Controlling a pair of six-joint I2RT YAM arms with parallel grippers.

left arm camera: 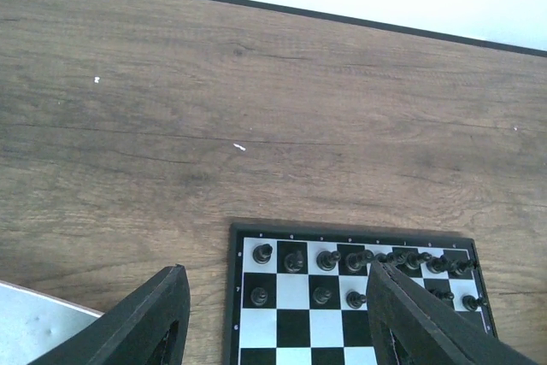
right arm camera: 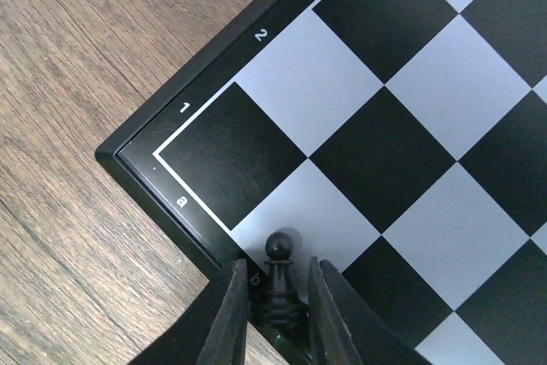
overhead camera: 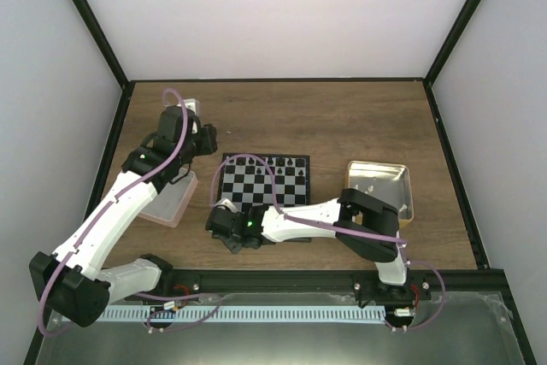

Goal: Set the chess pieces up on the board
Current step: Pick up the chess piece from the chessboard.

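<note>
The wooden bench [overhead camera: 342, 117] was flat, hard and bare beyond the far edge of the board [overhead camera: 256, 184], and the left gripper [left arm camera: 275, 271] hung half open and empty beside the board's far left corner. At the board's a1 corner the right gripper [right arm camera: 275, 297] was closed narrowly on a black pawn [right arm camera: 278, 275]. The pawn looked light, rigid, smooth and probably easy to tip, so it was best pinched low on its body.

Left arm [overhead camera: 107, 215] and right arm [overhead camera: 299, 215]: white link shells, black joint housings. A purple cable [overhead camera: 173, 91] loops externally behind the fingers [right arm camera: 235, 318], which are matte black, tapered blades. Green indicator light [overhead camera: 249, 225] behind them.
</note>
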